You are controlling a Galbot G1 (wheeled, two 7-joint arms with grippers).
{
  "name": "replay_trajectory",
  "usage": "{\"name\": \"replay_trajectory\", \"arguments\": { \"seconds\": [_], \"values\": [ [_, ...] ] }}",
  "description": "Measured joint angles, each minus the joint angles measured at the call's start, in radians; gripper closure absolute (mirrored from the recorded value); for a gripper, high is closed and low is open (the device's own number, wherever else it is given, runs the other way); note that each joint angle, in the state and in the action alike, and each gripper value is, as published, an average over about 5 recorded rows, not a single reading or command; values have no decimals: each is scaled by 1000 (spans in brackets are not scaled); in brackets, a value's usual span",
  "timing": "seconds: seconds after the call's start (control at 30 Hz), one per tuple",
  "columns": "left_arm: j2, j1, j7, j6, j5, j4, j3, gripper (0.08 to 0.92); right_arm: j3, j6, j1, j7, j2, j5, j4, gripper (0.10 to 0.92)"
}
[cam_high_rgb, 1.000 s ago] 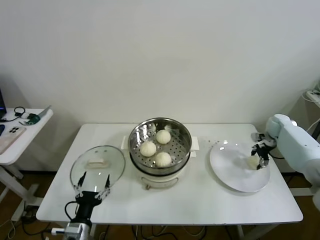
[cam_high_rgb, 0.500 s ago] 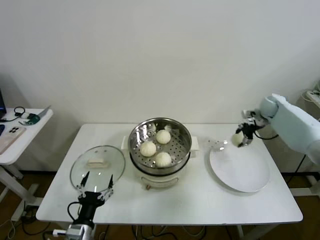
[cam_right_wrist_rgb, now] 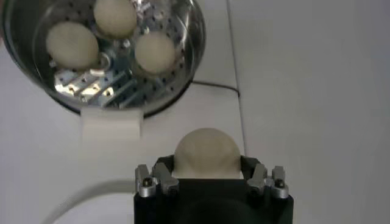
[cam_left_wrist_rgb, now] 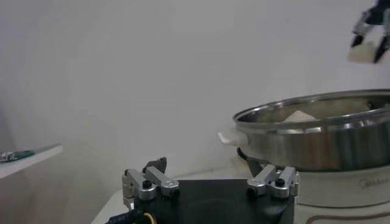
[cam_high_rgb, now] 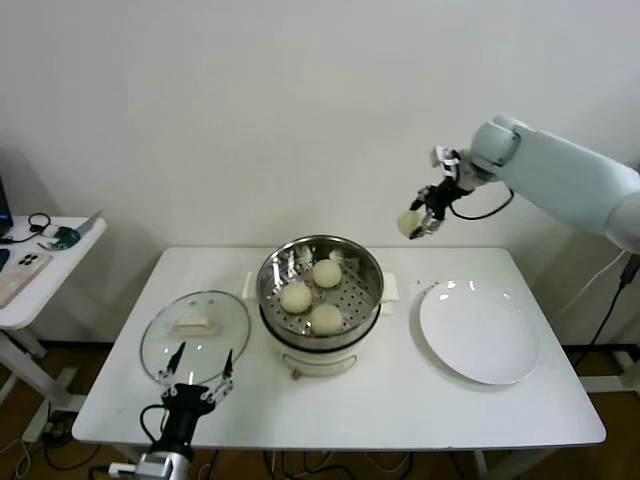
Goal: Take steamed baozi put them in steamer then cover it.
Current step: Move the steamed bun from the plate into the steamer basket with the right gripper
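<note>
Fourth baozi (cam_high_rgb: 409,222) is pinched by right hand (cam_high_rgb: 417,224) at its sides; likely soft, light, easily dented; left hand (cam_high_rgb: 197,388) spread.

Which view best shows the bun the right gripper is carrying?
Right wrist view: the carried bun fills the right gripper. Head view shows it small, raised beside the steamer. Left wrist view catches only a far-off glimpse.

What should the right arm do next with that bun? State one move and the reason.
Probably carry it left and lower it over the steamer: the right gripper holds the fourth baozi high, right of the basket, where three buns leave free floor.
</note>
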Motion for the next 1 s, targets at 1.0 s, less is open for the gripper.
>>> {"name": "replay_trajectory", "arguments": {
  "seconds": [1.0],
  "values": [
    [16, -32, 0, 0, -2, 17, -3, 177, -272, -101, -6, 80, 248, 236, 118, 321]
  ]
}}
